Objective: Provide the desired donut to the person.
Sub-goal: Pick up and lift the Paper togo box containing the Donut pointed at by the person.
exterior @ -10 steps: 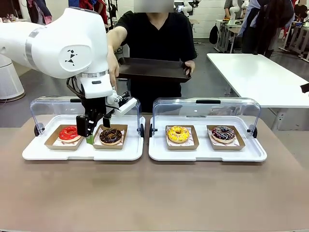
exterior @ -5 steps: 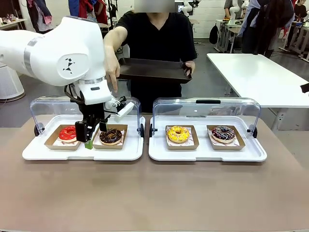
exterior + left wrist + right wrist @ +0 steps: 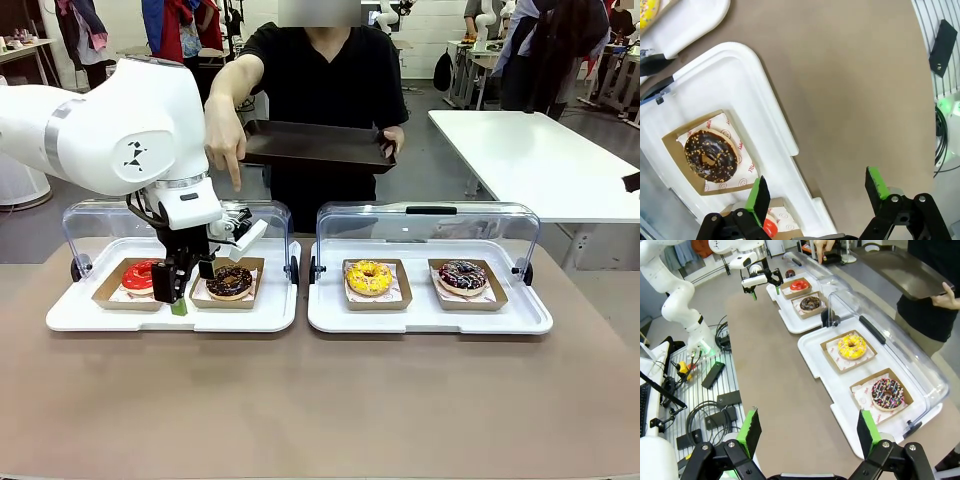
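Left fingers [image 3: 172,284] are spread wide and empty, hanging low over the white tray [image 3: 70,315] at the counter's far-left side, between the red donut [image 3: 141,274] and the chocolate donut [image 3: 230,280]. Right fingers [image 3: 751,432] are wide open too, holding nothing, up near the counter's right end. The person [image 3: 320,80] at the far edge points a hand [image 3: 222,135] down over that tray and holds a dark tray [image 3: 315,146]. The yellow donut [image 3: 369,276] and sprinkled donut [image 3: 462,275] sit in the right white tray [image 3: 330,320].
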